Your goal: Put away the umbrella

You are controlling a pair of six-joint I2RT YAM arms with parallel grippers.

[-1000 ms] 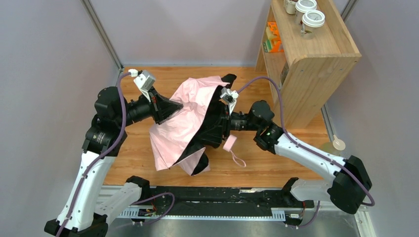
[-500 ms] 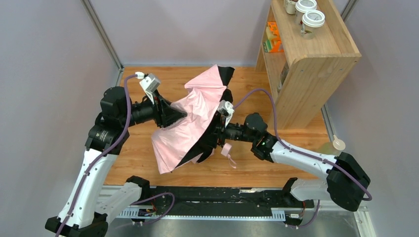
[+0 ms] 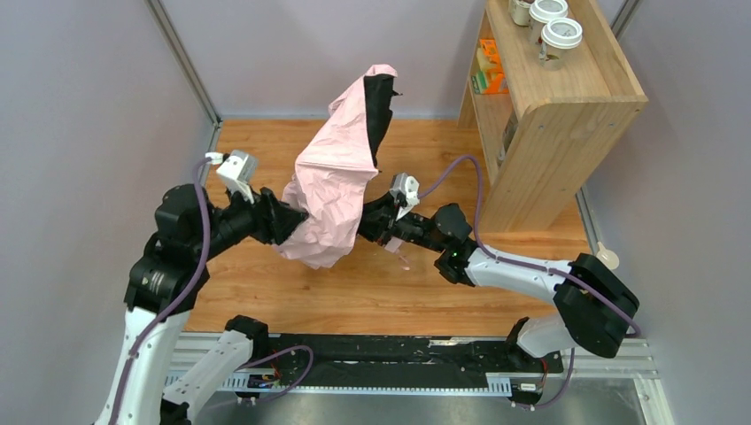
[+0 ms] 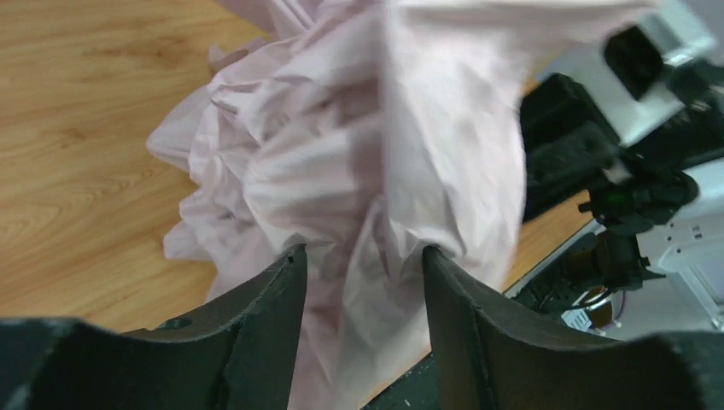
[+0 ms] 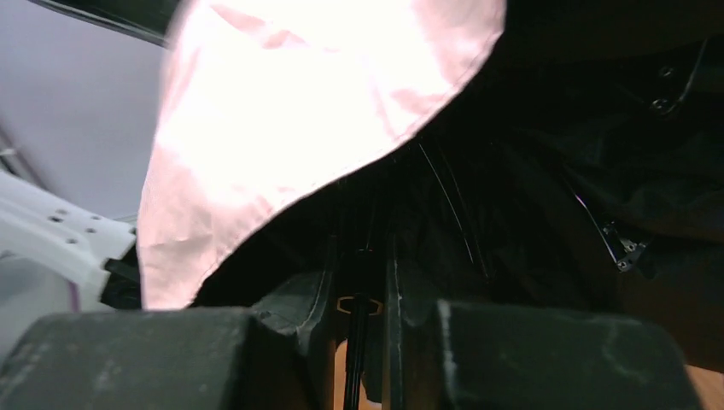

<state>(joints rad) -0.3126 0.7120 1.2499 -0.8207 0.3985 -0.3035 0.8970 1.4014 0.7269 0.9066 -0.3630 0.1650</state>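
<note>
Wooden tabletop (image 3: 425,292); umbrella (image 3: 341,177) upright, crumpled (pink outside, black lining). Left gripper (image 4: 359,256) spread wide at its fabric; right gripper (image 5: 360,265) pinched narrow on its shaft.

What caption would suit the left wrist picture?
Two dark fingers spread apart, crumpled pink umbrella fabric between them, over a wooden table.

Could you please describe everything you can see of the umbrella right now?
The umbrella is a crumpled, half-collapsed canopy of pale pink fabric with black lining, reared up over the wooden table, its far end toward the back wall. The right hand is closed on its thin black shaft; pink folds lie between the open fingers of the left hand.
</note>
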